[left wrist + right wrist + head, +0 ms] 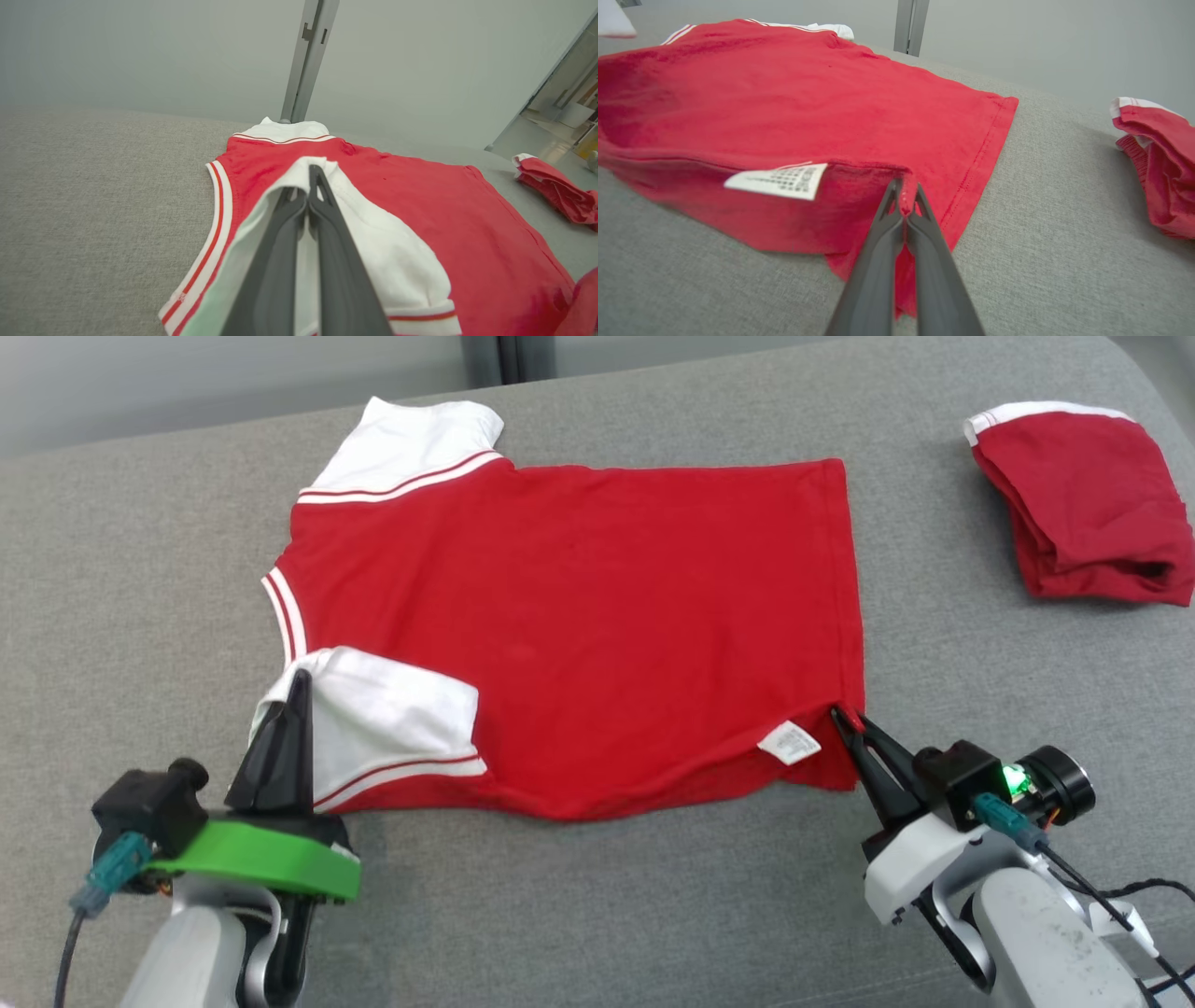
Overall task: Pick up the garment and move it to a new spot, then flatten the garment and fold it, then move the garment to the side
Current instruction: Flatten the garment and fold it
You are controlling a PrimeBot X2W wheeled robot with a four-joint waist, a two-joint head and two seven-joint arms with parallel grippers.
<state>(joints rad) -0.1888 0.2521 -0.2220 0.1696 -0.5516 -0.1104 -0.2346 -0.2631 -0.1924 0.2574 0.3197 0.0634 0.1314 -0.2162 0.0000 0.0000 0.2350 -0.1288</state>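
I pinch the flat shirt (579, 616), left of the folded pile (1083, 504), left gripper (298, 679) clamping its sleeve (392, 719), right gripper (844, 715) its hem corner (903, 198); folding and moving aside remain.

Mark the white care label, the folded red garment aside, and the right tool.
Small white fabric care label (789, 743): head view, label's middle.
Folded red cloth garment (1088, 504): head view, top layer.
Right tool (843, 717): head view, between fingertips.

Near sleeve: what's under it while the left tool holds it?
The white sleeve lies folded over the red shirt, its edge pinched in the shut left tool. Red fabric shows along its far and right sides. Whatever lies directly beneath is covered.
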